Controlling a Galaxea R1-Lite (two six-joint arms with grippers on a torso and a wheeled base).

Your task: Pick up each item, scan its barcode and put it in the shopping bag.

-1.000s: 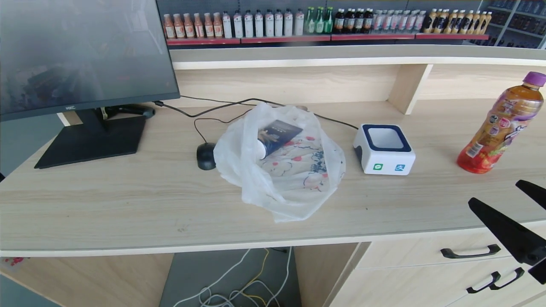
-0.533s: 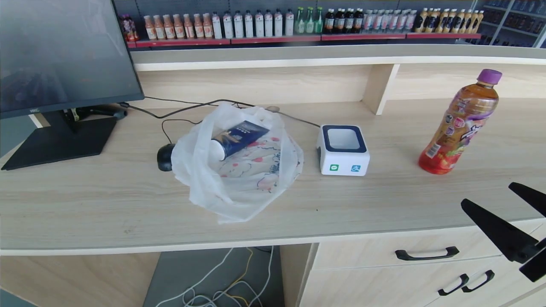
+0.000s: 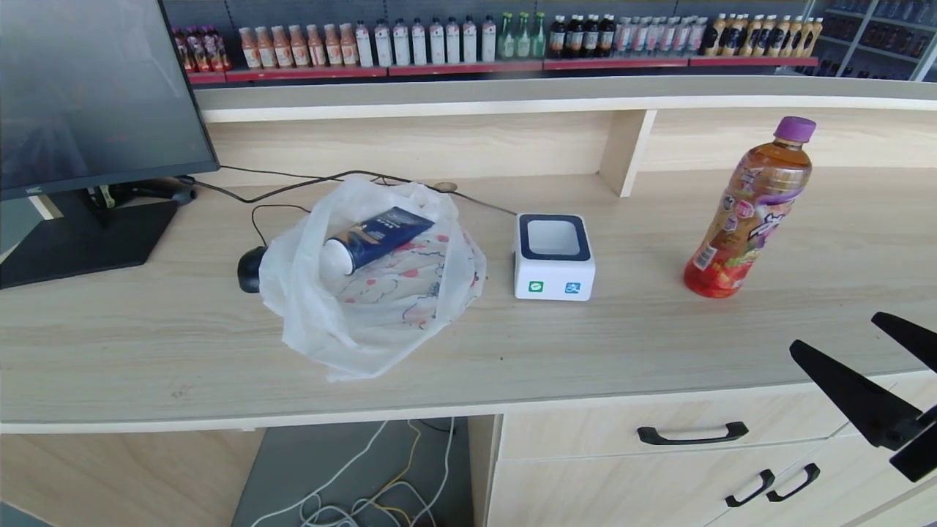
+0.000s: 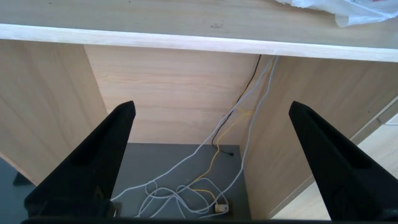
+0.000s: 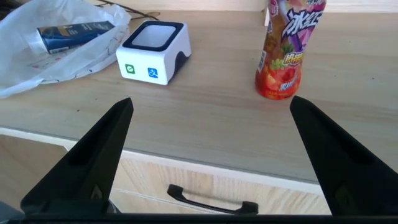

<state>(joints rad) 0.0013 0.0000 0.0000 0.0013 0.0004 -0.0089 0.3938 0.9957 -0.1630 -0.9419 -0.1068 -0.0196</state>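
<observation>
Bottle (image 3: 747, 208): one, purple cap, upright on the counter (image 3: 146, 351) at the right of the frame. Nothing touches it.

Right claw (image 3: 834, 333): fingers spread wide, holding nothing. It sits in the lower right corner, in front of the counter edge and well apart from the bottle.

Left claw (image 4: 211, 106): we note it also spread wide and empty, just in front of the counter edge and slightly above its top, facing loose cables (image 4: 205, 180).

Our count:
- one white plastic bag (image 3: 366, 315), centre-left
- one dark tube (image 3: 377, 238) lying inside it
- one white scanner (image 3: 553, 256) just right of the bag, between bag and bottle
- one mouse (image 3: 249, 269) just beside the bag's left edge
- one monitor (image 3: 88, 88), upper left
- three drawer handles (image 3: 692, 435), lower right

Surface and room: pale wood counter with a raised back ledge. A red shelf (image 3: 468, 69) lined with drink bottles runs along the top of the frame.
</observation>
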